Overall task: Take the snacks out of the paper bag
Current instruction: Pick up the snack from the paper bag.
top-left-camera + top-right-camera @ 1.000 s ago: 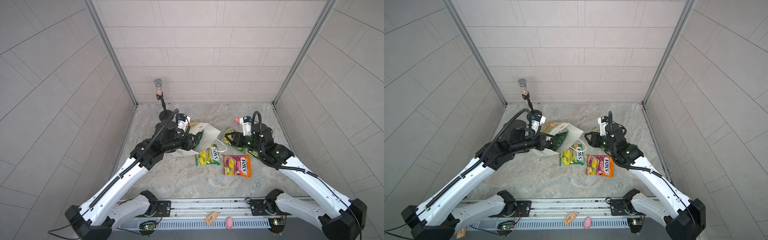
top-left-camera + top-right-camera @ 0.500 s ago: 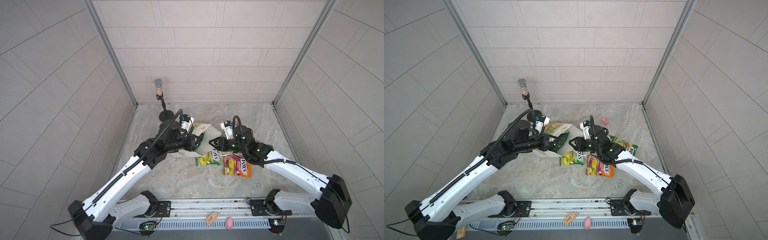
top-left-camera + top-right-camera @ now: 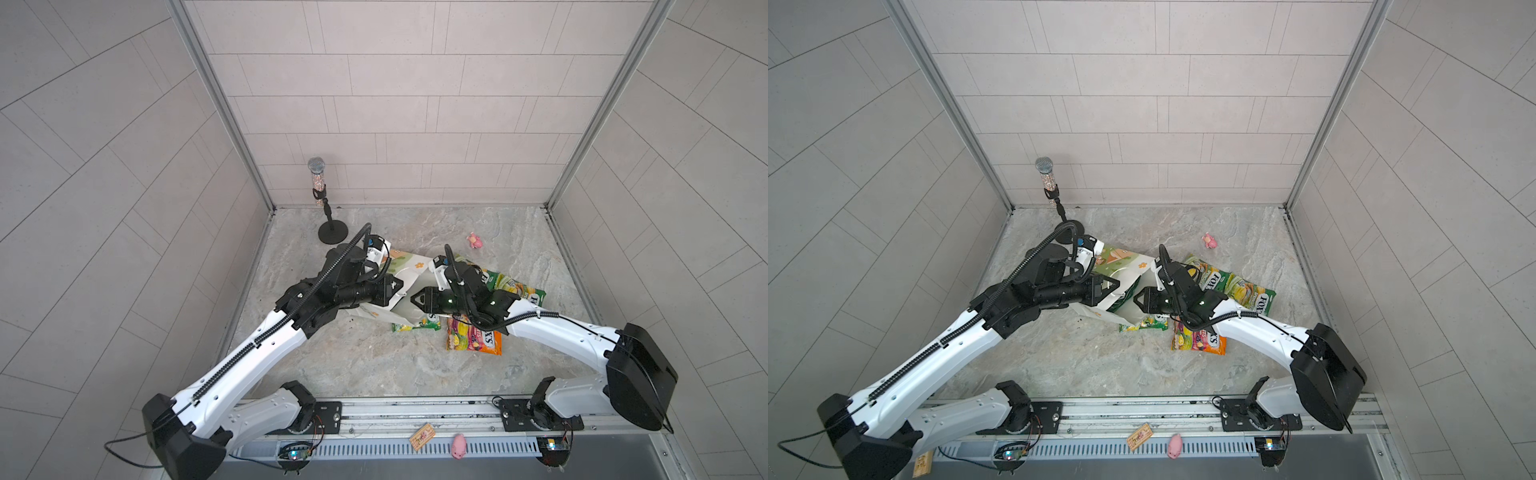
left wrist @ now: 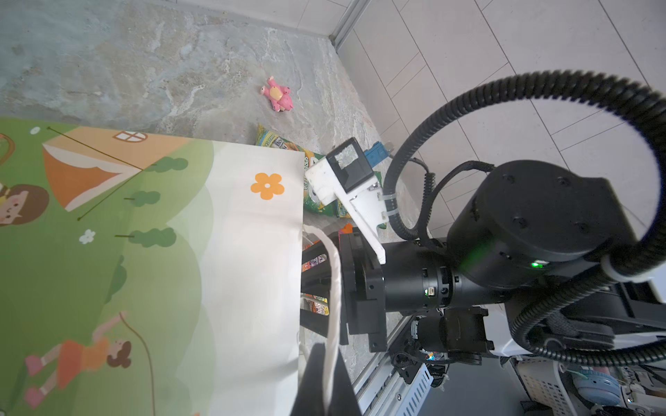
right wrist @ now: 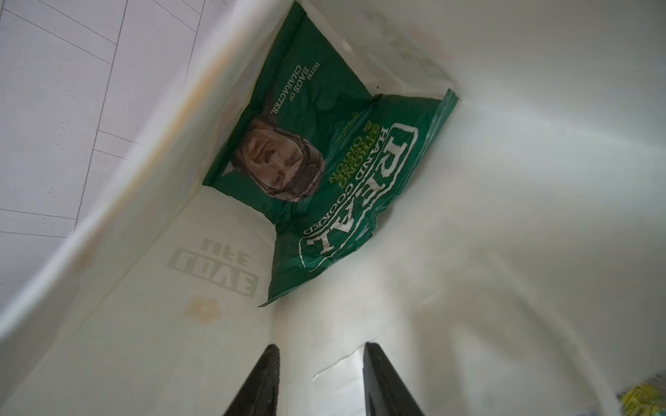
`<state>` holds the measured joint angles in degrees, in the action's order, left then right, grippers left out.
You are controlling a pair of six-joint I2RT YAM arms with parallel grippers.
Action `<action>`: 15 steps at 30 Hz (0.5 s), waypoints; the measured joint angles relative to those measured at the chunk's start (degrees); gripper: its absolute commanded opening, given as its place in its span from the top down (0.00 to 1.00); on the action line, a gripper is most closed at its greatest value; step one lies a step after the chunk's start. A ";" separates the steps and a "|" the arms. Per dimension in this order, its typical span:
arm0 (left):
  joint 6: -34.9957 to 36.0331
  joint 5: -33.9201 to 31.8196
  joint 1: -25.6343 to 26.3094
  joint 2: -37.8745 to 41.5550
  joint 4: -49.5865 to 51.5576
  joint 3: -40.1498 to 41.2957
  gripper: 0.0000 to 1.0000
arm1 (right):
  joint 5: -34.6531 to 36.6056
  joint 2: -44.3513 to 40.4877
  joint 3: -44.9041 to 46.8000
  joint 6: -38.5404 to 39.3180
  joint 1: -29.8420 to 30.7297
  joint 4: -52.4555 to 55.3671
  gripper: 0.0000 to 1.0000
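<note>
Dark green glossy crisp packet (image 5: 317,173): in white paper carrier bag (image 5: 522,180), straight ahead of released, empty right claw (image 5: 321,345).

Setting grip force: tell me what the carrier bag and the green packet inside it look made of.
paper bag: apparently matt paper, stiff flat panels, print showing through its wall. REAL crisp bag: probably thin plastic film, crinkled, with a slight sheen.
</note>
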<state>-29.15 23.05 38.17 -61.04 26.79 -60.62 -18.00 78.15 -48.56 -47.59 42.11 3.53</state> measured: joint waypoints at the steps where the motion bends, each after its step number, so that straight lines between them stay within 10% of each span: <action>1: 0.00 0.02 0.00 -0.02 -0.04 0.20 1.00 | 0.39 0.20 0.00 0.00 0.02 0.24 0.61; 15: 0.02 -0.39 0.26 -0.20 -0.28 1.18 1.00 | 11.17 -1.31 -3.17 3.04 0.26 12.11 0.66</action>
<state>-29.12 22.65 38.44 -61.23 26.50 -59.44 -6.83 76.84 -51.72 -44.56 42.37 15.64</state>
